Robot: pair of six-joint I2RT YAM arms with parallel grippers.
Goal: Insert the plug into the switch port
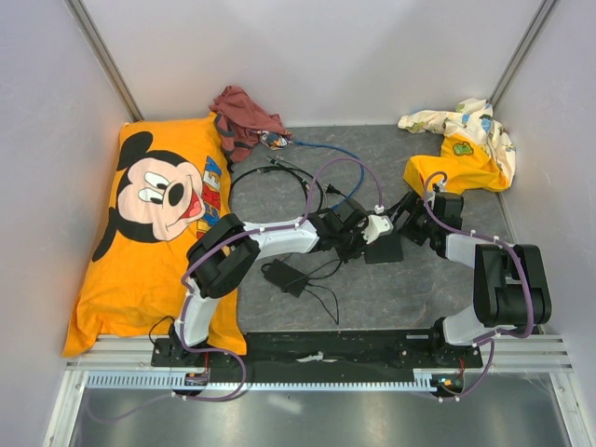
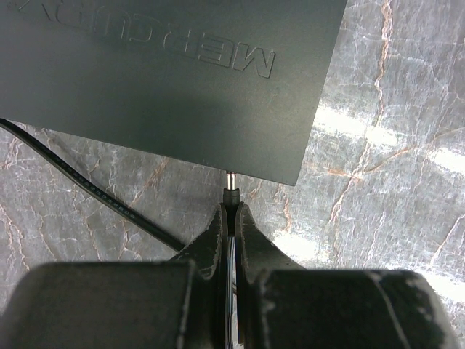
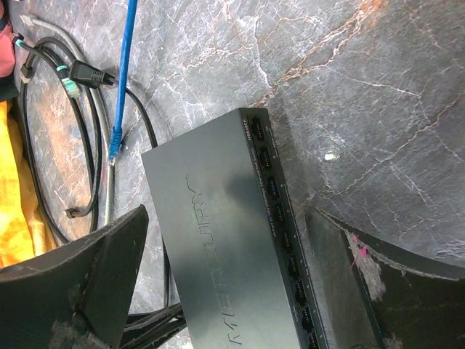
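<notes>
The switch point(image 2: 160, 80) is a thin, flat black box with raised lettering, lying on the marble-patterned floor point(image 2: 392, 145). My left gripper point(image 2: 231, 211) is shut on the plug point(image 2: 231, 193), a small black barrel. The plug's metal tip meets the box's near edge close to a corner. The socket there is hidden, so I cannot tell how deep the tip sits. My right gripper point(image 3: 229, 212) is open, with the switch point(image 3: 225, 240) lying between its fingers point(image 3: 94, 276). A row of network ports point(image 3: 280, 211) lines one side. From above, both grippers point(image 1: 365, 240) point(image 1: 399, 231) meet at the switch point(image 1: 384, 249).
The plug's cord point(image 2: 87, 185) trails left to a black adapter brick point(image 1: 284, 277). Coiled black cables point(image 1: 279, 177) and a blue cable point(image 3: 123, 73) lie beyond. A Mickey pillow point(image 1: 158, 214) fills the left, with a red cloth point(image 1: 244, 116) behind and yellow clothes point(image 1: 461, 149) at the back right.
</notes>
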